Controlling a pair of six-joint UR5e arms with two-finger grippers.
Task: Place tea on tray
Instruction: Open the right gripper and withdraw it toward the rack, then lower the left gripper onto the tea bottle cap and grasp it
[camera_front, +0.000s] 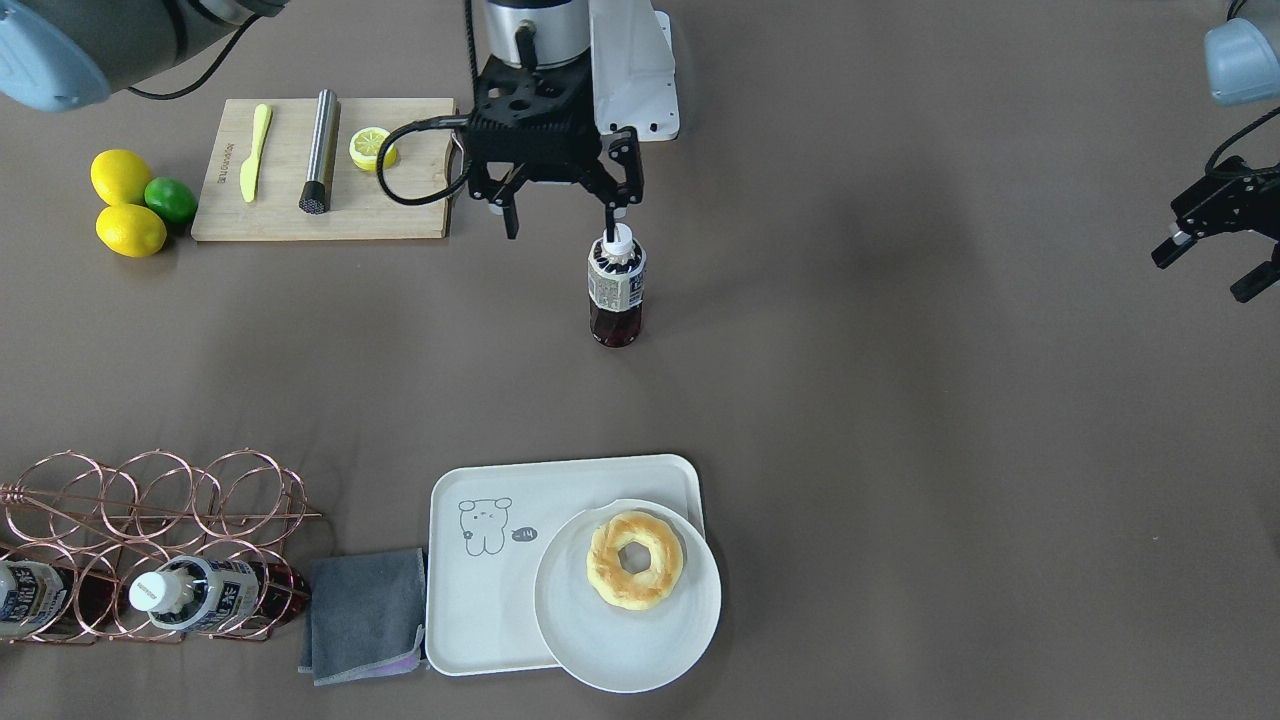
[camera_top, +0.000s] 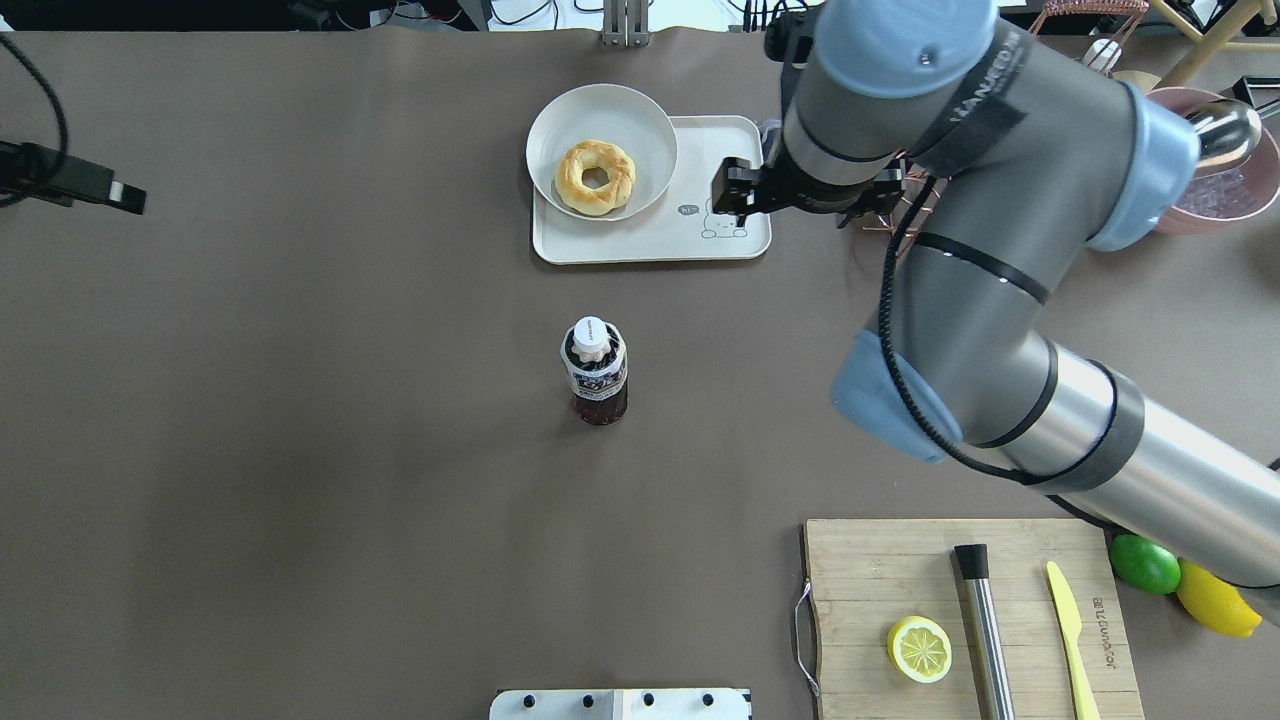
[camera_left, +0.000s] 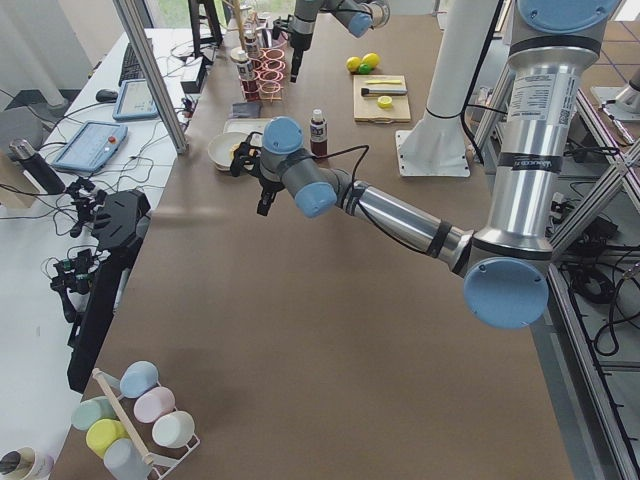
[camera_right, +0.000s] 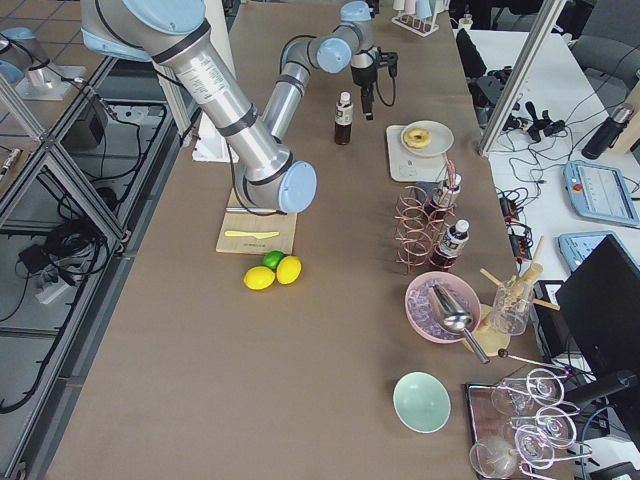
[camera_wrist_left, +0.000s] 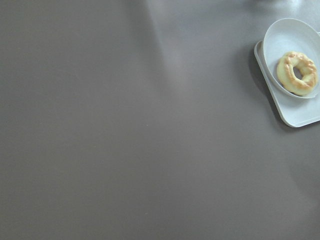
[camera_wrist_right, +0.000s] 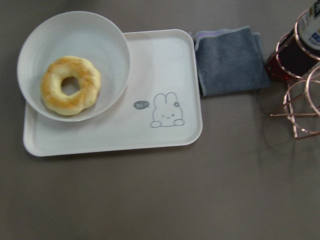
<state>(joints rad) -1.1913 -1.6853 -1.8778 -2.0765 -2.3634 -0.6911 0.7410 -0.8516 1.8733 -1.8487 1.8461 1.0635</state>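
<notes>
Far out on the robot's left, the left gripper (camera_front: 1197, 277) hangs over the table (camera_top: 300, 450). Its two fingers are spread apart and there is nothing in them.

In the middle of the table stands the tea (camera_top: 596, 372) — straight up, white cap on top, all by itself. It is not on the tray (camera_top: 640, 245) yet. The tray lies past it, on the side away from the robot, with a plate (camera_top: 640, 115) and a ring of bread (camera_top: 595, 177) at one end.

The right gripper (camera_front: 560, 232) hangs high just short of the rabbit end of the tray, fingers wide, holding nothing. From there the tea is back toward the robot and a bit to the left. I think this arm is the nearer one — it would have to come down over the cap.
</notes>
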